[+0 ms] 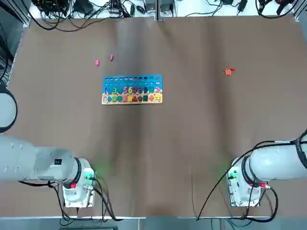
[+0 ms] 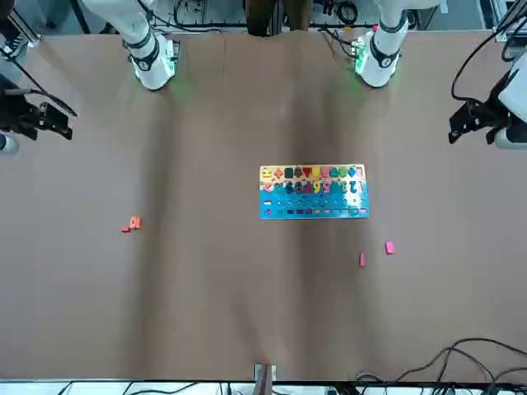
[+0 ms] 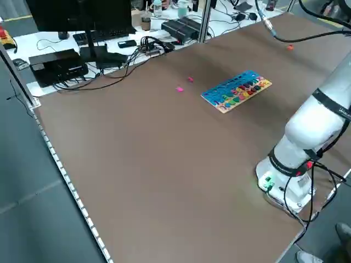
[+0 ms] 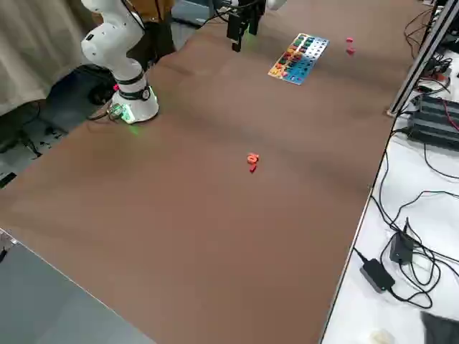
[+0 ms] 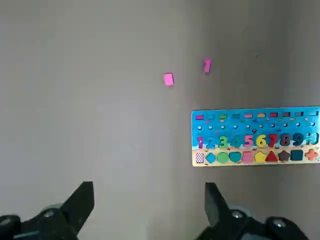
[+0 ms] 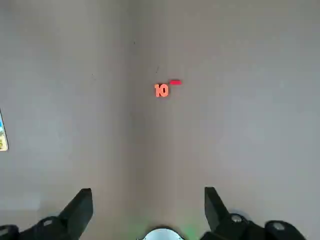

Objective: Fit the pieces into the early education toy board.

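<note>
Both grippers, left gripper (image 5: pixel 149 200) and right gripper (image 6: pixel 148 205), hang spread and empty; the tiny pink pieces (image 1: pixel 97 62) beyond the toy board (image 1: pixel 132 89) may slip from the fingers.

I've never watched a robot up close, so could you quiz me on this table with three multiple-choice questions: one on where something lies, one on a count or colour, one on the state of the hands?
1. Where does the orange-red piece lie?
A. On the board
B. On the bare table, toward the right arm's side
C. Between the two pink pieces

2. How many pink pieces lie loose beyond the board?
A. One
B. Two
C. Four

3. How are the left hand and right hand?
A. Both open and empty
B. Both shut on pieces
C. Left holds the board

Answers: 1 B, it sits far from the board in the top view. 2 B, two pink pieces show near the board's blue edge. 3 A, each wrist view shows spread fingers with nothing between.
</note>
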